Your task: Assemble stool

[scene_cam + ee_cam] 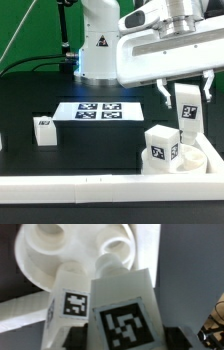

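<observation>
Exterior view, right side: my tool (186, 92) grips a leg (187, 120) upright over the seat (200, 160), beside another standing leg (160, 146).

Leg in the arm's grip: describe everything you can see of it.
The leg is a small white rectangular block, plastic by its look, with a black-and-white square tag on its face. It hangs roughly upright, clamped near its top between the fingers, over the round white seat on the exterior view's right. A second leg stands beside it at the seat. Whether its lower end touches the seat cannot be told.
</observation>
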Controlling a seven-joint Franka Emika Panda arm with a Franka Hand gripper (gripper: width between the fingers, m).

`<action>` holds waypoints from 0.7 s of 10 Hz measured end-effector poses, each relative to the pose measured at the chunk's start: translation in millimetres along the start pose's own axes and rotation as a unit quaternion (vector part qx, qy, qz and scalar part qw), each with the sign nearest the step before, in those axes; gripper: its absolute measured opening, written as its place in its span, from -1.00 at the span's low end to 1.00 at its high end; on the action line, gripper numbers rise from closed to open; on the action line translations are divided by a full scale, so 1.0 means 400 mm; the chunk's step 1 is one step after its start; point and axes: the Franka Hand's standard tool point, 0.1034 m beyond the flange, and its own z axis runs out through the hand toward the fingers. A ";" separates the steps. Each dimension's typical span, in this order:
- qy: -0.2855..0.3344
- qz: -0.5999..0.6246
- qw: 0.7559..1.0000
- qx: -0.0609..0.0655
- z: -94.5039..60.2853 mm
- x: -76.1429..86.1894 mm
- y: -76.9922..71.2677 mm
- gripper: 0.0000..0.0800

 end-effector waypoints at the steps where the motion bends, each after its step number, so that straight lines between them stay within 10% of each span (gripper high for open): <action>1: -0.001 0.000 1.000 0.001 0.005 -0.002 -0.004 -0.19; 7: -0.006 0.000 1.000 -0.001 0.038 -0.010 -0.001 -0.19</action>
